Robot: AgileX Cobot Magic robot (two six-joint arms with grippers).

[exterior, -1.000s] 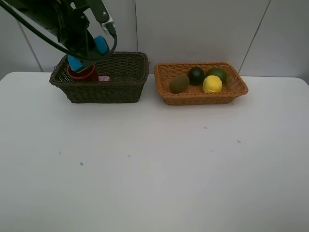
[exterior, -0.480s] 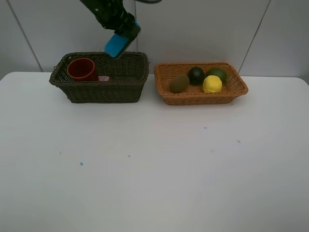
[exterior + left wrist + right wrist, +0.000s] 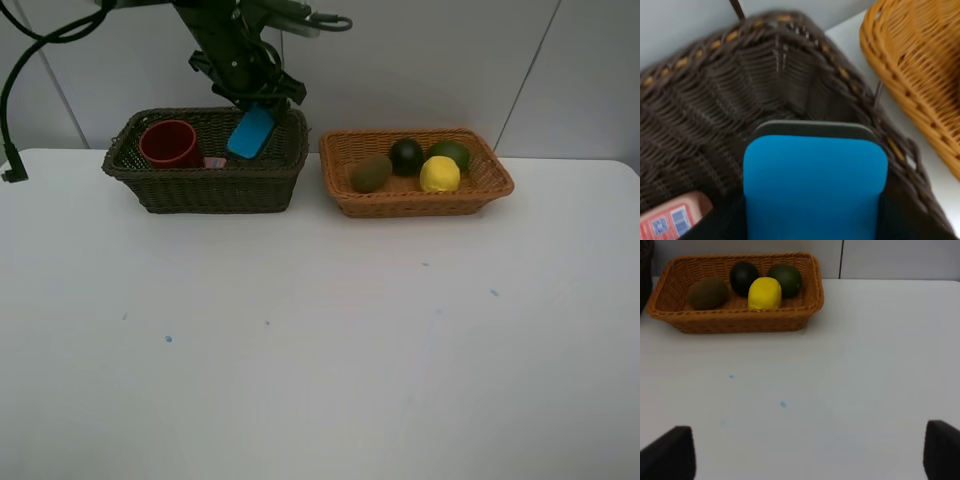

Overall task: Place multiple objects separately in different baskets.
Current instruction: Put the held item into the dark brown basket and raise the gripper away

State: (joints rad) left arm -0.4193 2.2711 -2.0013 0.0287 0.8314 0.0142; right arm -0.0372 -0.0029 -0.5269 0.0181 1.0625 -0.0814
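My left gripper (image 3: 256,108) is shut on the blue eraser block (image 3: 250,132) (image 3: 815,185), which hangs tilted inside the right end of the dark olive wicker basket (image 3: 210,188) (image 3: 715,100). The red-brown cup (image 3: 170,143) stands upright in that basket's left end. Part of the pink bottle (image 3: 215,162) (image 3: 670,217) lies on the basket floor. The orange-tan basket (image 3: 415,203) (image 3: 735,322) holds the kiwi (image 3: 371,173), mangosteen (image 3: 406,156), lime (image 3: 450,152) and lemon (image 3: 439,174). My right gripper (image 3: 805,455) is open over bare table, with only its fingertips (image 3: 670,452) showing. No pen is in view.
The two baskets stand side by side at the table's back edge, close to the grey wall. A black cable (image 3: 15,80) hangs at the far left. The white table (image 3: 320,350) in front carries only a few small blue specks.
My left gripper has carried the blue eraser block from above the cup, up and to the right, then down into the dark basket's right end. The right gripper has not moved.
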